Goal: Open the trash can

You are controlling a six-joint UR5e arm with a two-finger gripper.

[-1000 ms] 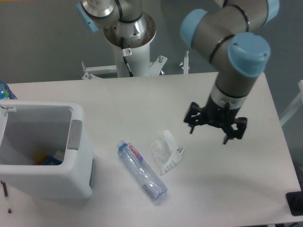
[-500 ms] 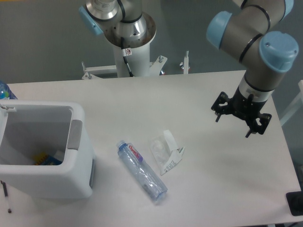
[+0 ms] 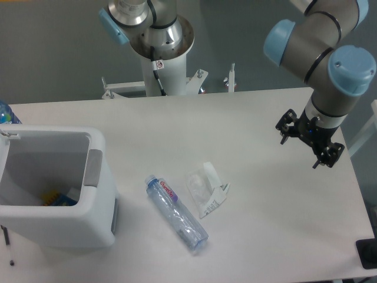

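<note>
Nearest you, front-left corner of the worktop [image 3: 265,236]: the trash can [image 3: 56,227], white and boxy, partly cut off by the left frame edge. Its top is open, you're looking straight down into the cavity, with a small blue-and-yellow item [image 3: 56,199] on the bottom. Grey push bar [image 3: 93,167] sits on the right-hand rim, so that side faces the centre of the worktop; bar's long axis runs front-to-back. The can's own long axis can't be called since the left part is out of frame. Just right of the can, apart from it: a clear plastic bottle [image 3: 177,214] lying flat, cap end toward the back-left, base toward the front-right, so diagonal. Beside it to the right, a crumpled clear wrapper [image 3: 207,188], close to the bottle but whether they touch can't be told. Dark object [image 3: 367,253] at the front-right frame edge, mostly cropped. Further back on the right, the claw [image 3: 310,138] hangs above the worktop near its right edge, well apart from the can, bottle and wrapper between them. Fingers spread, nothing held. At the far left edge, a blue bit of something [image 3: 6,112] behind the can. Farthest back: arm base [image 3: 162,41] mounted behind the worktop's rear edge.
</note>
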